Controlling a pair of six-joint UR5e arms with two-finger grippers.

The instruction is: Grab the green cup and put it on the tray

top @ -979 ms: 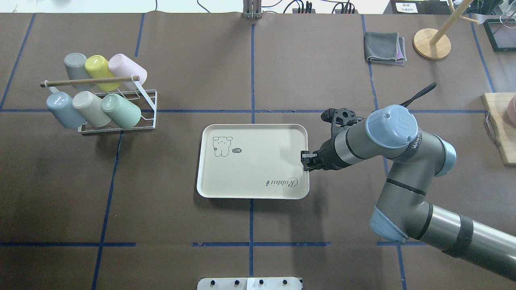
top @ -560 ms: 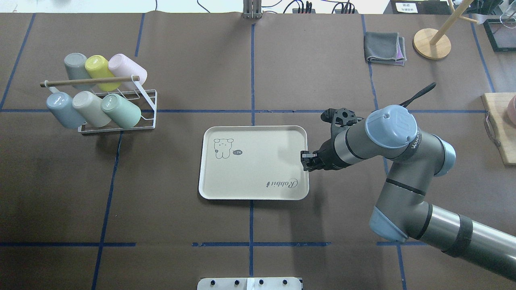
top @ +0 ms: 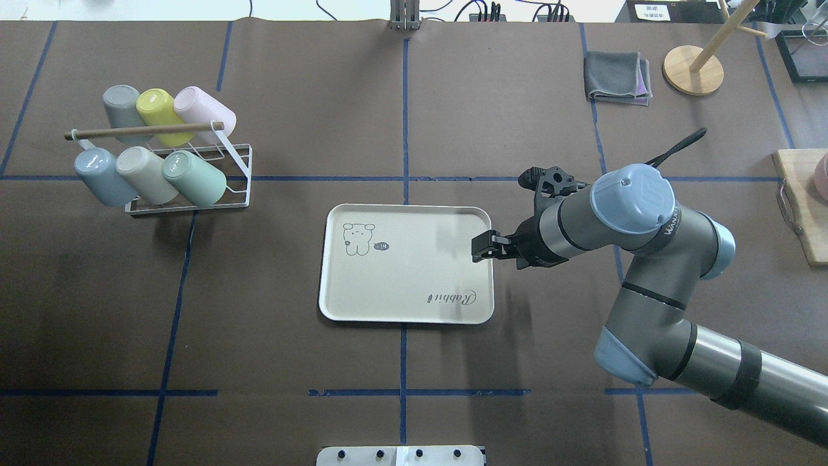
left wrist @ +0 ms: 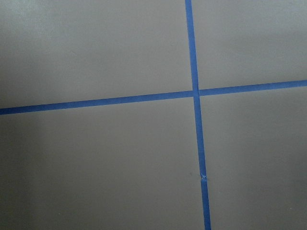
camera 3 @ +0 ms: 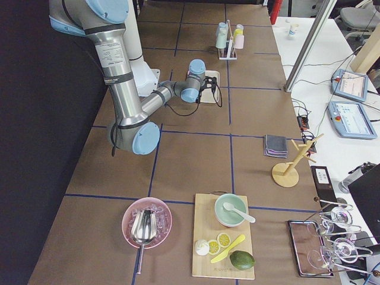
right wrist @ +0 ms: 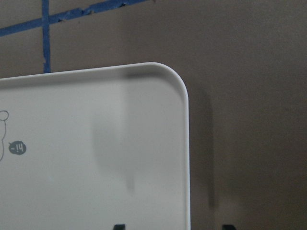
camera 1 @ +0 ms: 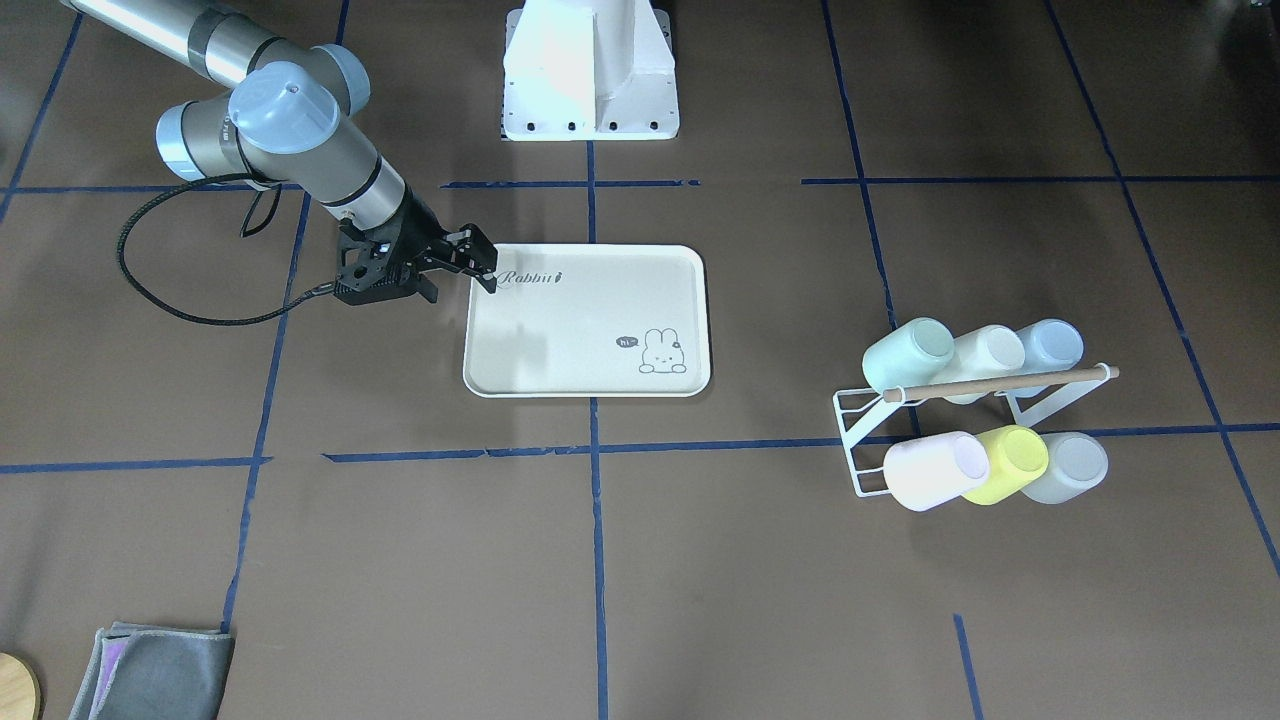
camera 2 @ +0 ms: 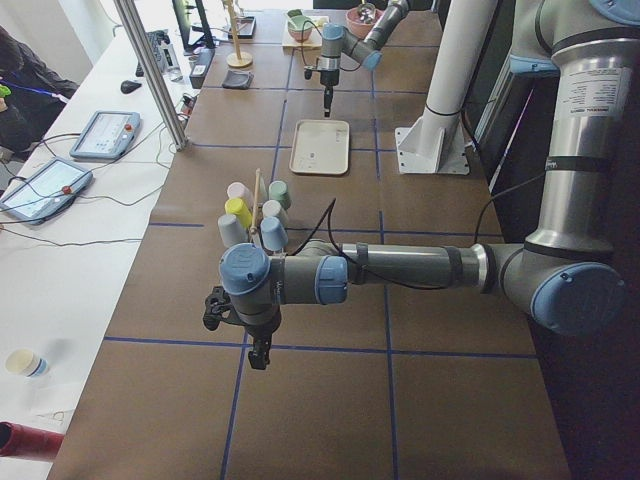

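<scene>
The fingertips (right wrist: 119, 226) of your right gripper (top: 484, 246) now stand apart and hold nothing. One hangs over the tray (top: 401, 285) and the other over the bare table (right wrist: 249, 143), so the tray's rim runs between them untouched. A second ago those fingers sat close together right at that rim. Since then they have let go, and the gripper has risen a little at the tray's right edge. The tray itself has slid slightly toward the robot's side of the table and lies flat with nothing on it. That looks like the end of setting the tray in place, so no part of the cup move itself is done yet. The green cup (top: 197, 178) lies tilted in the near row of the wire rack (top: 250, 176), at the end closest to the tray. It touches the cream cup (top: 145, 173) beside it and is well apart from both the tray and the right gripper. Your left gripper (camera 2: 258, 352) shows only in the side view, pointing down over bare table, and you cannot tell whether its fingers are spread or closed. The next move is likely a long reach to the rack.
</scene>
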